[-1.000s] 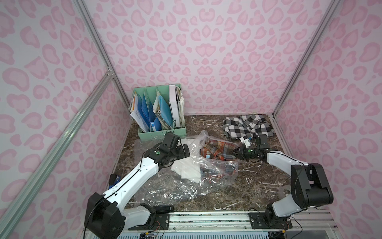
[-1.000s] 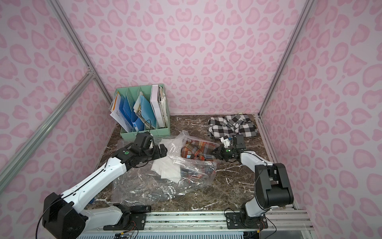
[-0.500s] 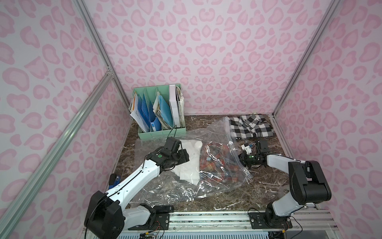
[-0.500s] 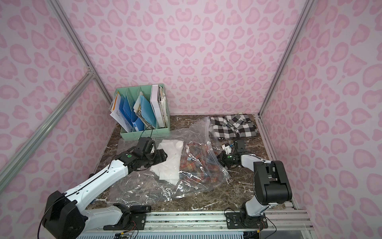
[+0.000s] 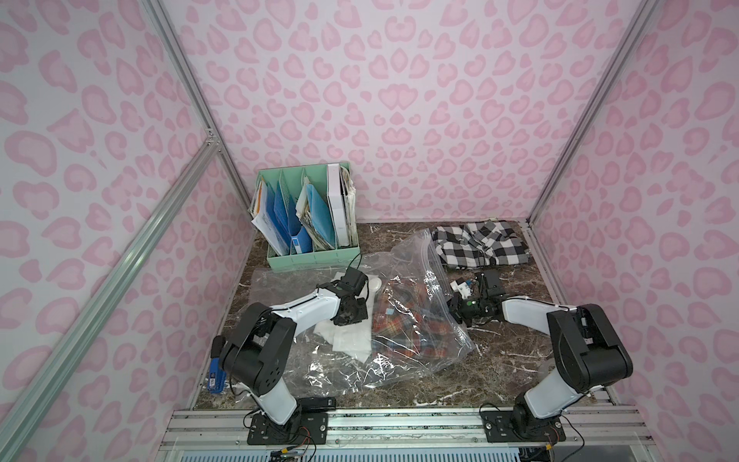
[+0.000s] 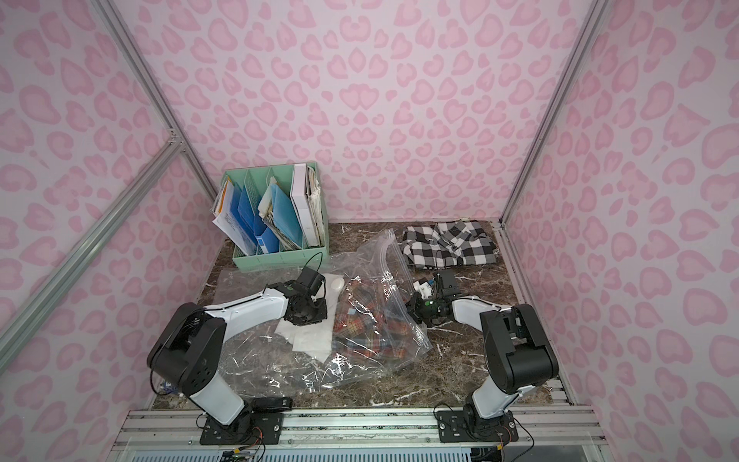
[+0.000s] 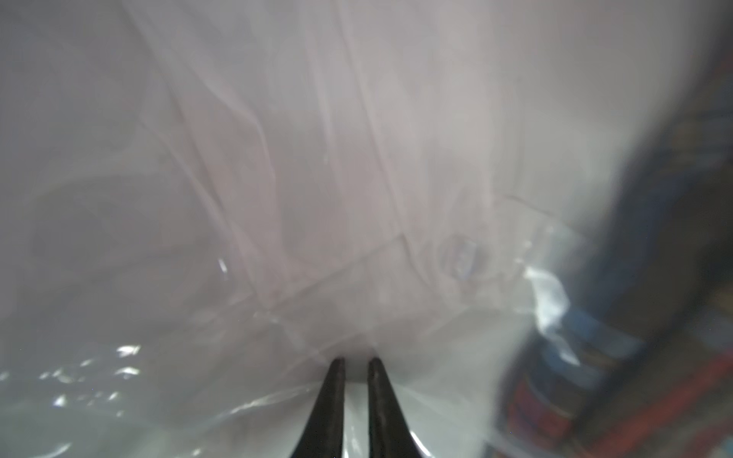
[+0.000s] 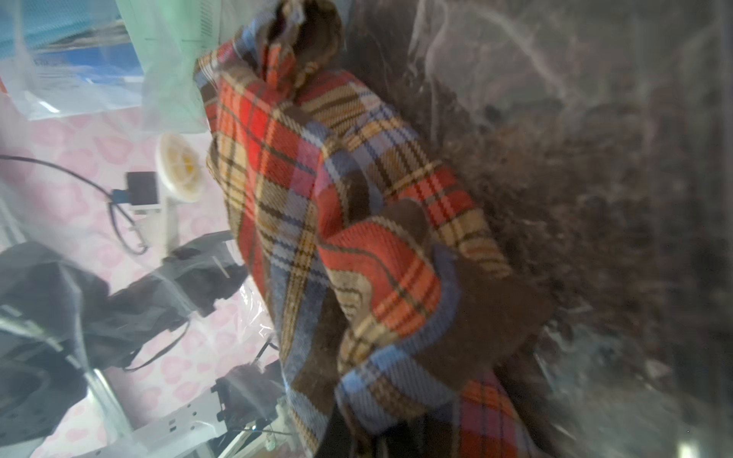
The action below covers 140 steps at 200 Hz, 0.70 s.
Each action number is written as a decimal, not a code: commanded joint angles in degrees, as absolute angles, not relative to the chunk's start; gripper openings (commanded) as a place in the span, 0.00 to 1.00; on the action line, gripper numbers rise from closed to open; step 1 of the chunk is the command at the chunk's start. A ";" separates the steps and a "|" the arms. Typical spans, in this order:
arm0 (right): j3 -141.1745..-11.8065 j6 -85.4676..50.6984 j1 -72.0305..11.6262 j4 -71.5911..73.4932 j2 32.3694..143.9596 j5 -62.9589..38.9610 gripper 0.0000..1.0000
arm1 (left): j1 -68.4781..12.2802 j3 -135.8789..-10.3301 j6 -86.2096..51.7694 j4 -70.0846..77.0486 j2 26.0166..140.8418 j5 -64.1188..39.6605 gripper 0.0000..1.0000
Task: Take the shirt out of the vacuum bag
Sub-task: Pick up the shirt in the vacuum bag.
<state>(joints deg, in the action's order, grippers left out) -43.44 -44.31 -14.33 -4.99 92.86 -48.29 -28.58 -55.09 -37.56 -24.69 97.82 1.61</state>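
The clear vacuum bag (image 5: 340,372) lies crumpled mid-table in both top views, its mouth and zip strip (image 5: 430,256) standing up on the right. Its white valve (image 5: 376,285) (image 8: 178,168) shows near my left wrist. Inside lie a red-blue-tan plaid shirt (image 5: 404,324) (image 6: 368,320) (image 8: 337,198) and a white buttoned garment (image 5: 348,340) (image 7: 357,158). My left gripper (image 5: 352,320) (image 7: 355,361) points down onto the white garment, shut on the bag's film. At the bag's mouth my right gripper (image 5: 456,312) (image 8: 357,436) is shut on the plaid shirt's edge.
A green file organiser (image 5: 308,224) with folders stands at the back left. A black-and-white checked shirt (image 5: 480,244) lies at the back right, outside the bag. A blue object (image 5: 216,374) sits by the left wall; a small black object (image 5: 316,404) lies at the front edge.
My left gripper has gone from open to shut and moved down. The bag's mouth has risen upright. The right gripper drew slightly forward with the plaid shirt.
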 commanded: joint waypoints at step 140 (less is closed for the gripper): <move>-51.24 -28.38 7.58 -30.44 81.64 -45.88 0.00 | -24.38 -51.30 -31.29 -25.00 105.25 5.98 0.04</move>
<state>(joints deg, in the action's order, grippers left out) -52.12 -30.59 4.78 -28.18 83.20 -46.30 -25.50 -54.06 -32.84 -9.78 102.83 1.67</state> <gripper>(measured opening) 0.082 0.049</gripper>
